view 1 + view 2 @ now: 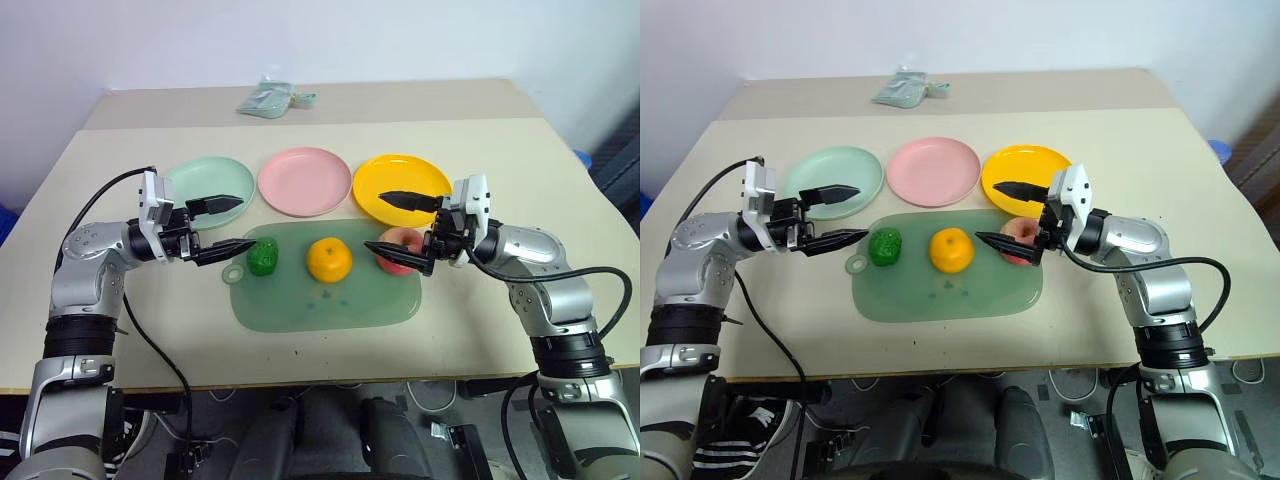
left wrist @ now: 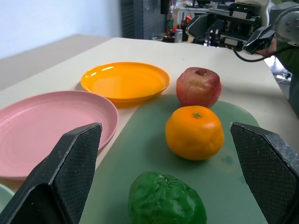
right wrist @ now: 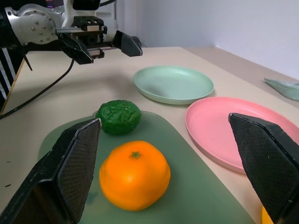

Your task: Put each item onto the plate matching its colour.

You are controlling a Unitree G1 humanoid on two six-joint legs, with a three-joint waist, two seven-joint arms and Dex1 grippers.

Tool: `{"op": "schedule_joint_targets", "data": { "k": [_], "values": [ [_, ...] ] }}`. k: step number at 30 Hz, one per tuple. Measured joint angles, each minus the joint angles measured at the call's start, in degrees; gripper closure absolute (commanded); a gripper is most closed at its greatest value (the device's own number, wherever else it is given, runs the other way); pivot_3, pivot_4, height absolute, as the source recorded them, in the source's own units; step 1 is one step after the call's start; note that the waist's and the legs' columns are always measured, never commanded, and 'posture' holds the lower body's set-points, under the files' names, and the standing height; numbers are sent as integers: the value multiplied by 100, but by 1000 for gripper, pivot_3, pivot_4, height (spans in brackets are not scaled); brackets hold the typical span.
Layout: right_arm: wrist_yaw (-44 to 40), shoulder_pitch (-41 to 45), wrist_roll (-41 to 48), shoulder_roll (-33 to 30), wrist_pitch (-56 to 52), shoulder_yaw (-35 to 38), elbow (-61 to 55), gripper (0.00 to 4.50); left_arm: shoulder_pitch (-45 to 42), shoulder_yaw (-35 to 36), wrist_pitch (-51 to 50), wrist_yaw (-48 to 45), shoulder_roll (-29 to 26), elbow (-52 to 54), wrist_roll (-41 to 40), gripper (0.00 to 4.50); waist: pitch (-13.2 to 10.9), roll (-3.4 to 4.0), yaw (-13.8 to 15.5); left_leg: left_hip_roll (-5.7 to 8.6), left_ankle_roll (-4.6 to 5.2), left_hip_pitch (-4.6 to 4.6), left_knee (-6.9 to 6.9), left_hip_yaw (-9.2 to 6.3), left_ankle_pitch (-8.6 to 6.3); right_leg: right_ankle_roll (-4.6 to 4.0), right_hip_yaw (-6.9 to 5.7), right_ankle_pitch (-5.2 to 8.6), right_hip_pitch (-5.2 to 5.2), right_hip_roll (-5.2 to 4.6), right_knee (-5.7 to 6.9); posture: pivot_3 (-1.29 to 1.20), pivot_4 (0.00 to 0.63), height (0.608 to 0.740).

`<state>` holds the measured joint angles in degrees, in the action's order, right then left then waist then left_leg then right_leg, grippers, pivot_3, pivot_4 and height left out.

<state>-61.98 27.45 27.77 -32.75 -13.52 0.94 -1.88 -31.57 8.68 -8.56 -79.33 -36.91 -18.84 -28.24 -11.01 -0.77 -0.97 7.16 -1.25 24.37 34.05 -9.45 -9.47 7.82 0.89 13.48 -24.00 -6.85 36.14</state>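
Observation:
Three fruits lie in a row on a translucent green mat point(image 1: 325, 300): a dark green bumpy one point(image 1: 263, 257) at the left, a round orange one point(image 1: 329, 259) in the middle, a pink-red apple point(image 1: 405, 238) at the right. Behind the mat stand a mint green plate point(image 1: 210, 175), a pink plate point(image 1: 304, 180) and a yellow plate point(image 1: 400, 175). My left gripper point(image 1: 248, 223) is open, pointing right, just left of the green fruit. My right gripper point(image 1: 374, 221) is open, pointing left, its lower finger crossing in front of the apple. Neither holds anything.
A pale green packet point(image 1: 265, 100) lies at the table's far edge, beyond the plates. Bare tabletop lies left and right of the mat and along the near edge. Black cables hang from both forearms.

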Motion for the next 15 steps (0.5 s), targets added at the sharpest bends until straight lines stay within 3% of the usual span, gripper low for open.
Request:
{"op": "schedule_joint_targets", "data": {
  "k": [15],
  "values": [
    [-64,-43,2,-284,-89,51,-83,18,3,-26,126,76,361,-32,10,0,0,0,15,-3,0,1,0,7,0,0,5,0,-4,1,0,0,150,740]
  ]
}}
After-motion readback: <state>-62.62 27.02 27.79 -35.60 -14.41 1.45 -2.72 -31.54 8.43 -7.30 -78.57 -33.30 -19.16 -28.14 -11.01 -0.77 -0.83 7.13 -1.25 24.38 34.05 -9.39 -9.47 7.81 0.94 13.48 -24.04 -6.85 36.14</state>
